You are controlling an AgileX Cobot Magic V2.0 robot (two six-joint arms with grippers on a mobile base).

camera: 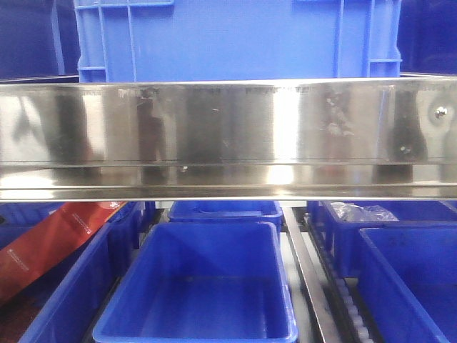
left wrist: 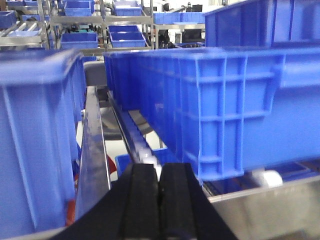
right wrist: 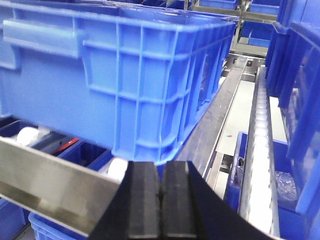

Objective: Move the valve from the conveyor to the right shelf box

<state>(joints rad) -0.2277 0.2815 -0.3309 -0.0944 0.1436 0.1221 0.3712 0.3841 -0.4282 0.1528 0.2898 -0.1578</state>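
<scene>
Left claw closed, right claw seemingly closed

**Cropped, blurred and out of sight**

In the front view the steel shelf rail runs off both side edges, and its mirror surface gives only smeared, unreadable reflections; the large blue crate above it is cut by the top edge; a red packet at 8 o'clock is cropped at the left, its print too small to read; a clear bag at 4 o'clock is half hidden by its bin wall; in the wrist views the left gripper and right gripper are cut off at 6 o'clock; distant racks at 11 o'clock are blurred
</scene>
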